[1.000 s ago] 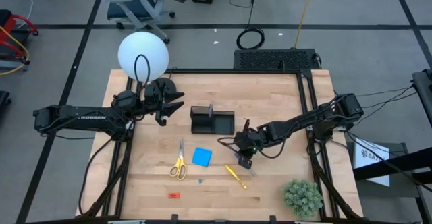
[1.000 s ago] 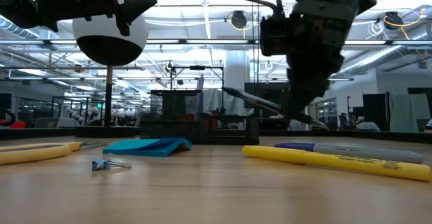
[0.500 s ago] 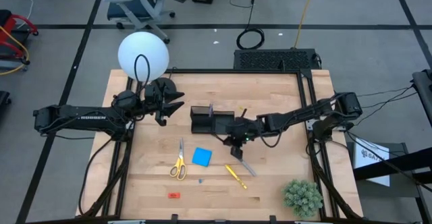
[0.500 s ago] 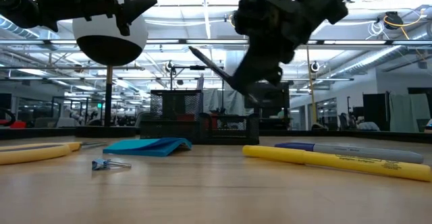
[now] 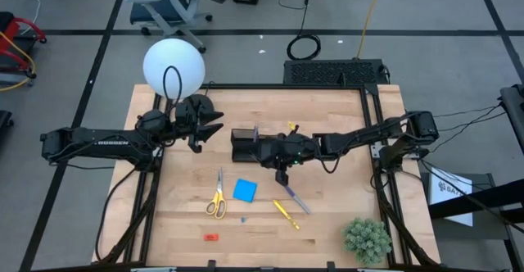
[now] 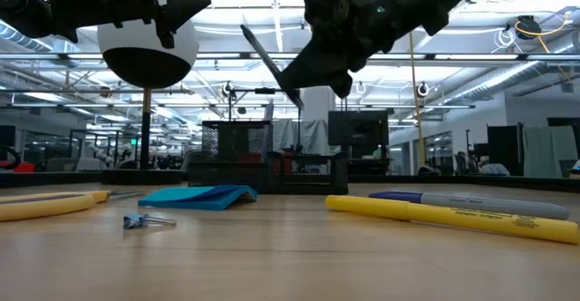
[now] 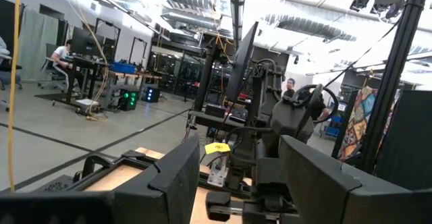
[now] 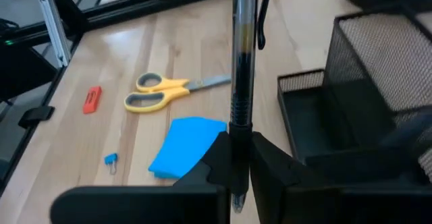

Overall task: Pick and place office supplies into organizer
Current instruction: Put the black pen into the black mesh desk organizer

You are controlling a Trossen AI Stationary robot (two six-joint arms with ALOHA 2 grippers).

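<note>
Here, at the high view's centre: black organizer [image 5: 255, 147], placed within reach of both arms. Just right of it, right gripper [image 5: 282, 159] clamped tight on a dark pen [image 8: 241, 82], raised clear of the table, presumably for dropping in. Upper left: left gripper [image 5: 206, 129], parted, holding nothing. Below centre: scissors [image 5: 218, 195], blue pad [image 5: 244, 191], yellow pen [image 5: 285, 214].

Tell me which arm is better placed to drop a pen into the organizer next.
Right. The right gripper already grips a black pen beside the organizer; the left gripper hovers open and empty, off near the lamp.
</note>
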